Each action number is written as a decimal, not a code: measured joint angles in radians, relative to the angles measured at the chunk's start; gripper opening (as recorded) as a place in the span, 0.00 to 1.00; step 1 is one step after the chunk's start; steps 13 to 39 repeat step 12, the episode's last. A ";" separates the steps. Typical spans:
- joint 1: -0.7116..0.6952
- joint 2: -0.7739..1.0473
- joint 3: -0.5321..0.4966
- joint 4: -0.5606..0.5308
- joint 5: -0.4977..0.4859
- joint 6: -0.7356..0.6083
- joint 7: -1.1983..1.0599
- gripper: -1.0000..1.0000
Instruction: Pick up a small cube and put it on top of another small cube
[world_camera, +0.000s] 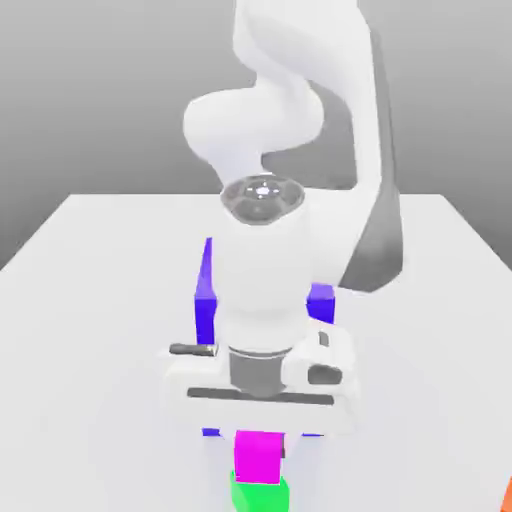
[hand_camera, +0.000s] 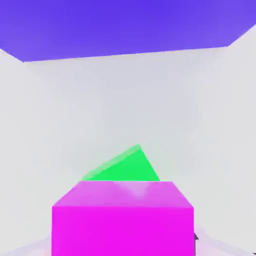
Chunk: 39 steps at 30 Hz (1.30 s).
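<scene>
The small magenta cube (world_camera: 258, 456) sits directly on top of the small green cube (world_camera: 258, 496) near the front edge of the white table (world_camera: 90, 300). My gripper (world_camera: 258, 434) hangs straight over the pair, its white hand just above the magenta cube. In the hand view the magenta cube (hand_camera: 122, 220) is close up, and a corner of the green cube (hand_camera: 125, 167) pokes out from under it, turned at an angle to it.
A large blue-purple cube (world_camera: 206, 295) stands behind my hand, mostly hidden by the arm; it also appears in the hand view (hand_camera: 125, 25). An orange sliver (world_camera: 507, 495) shows at the exterior view's right edge.
</scene>
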 joint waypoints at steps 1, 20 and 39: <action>0.000 0.000 0.000 0.000 0.000 0.000 0.000 1.00; 0.052 -0.137 -0.077 -0.014 -0.148 -0.104 0.106 1.00; 0.052 -0.137 -0.077 -0.014 -0.148 -0.104 0.106 1.00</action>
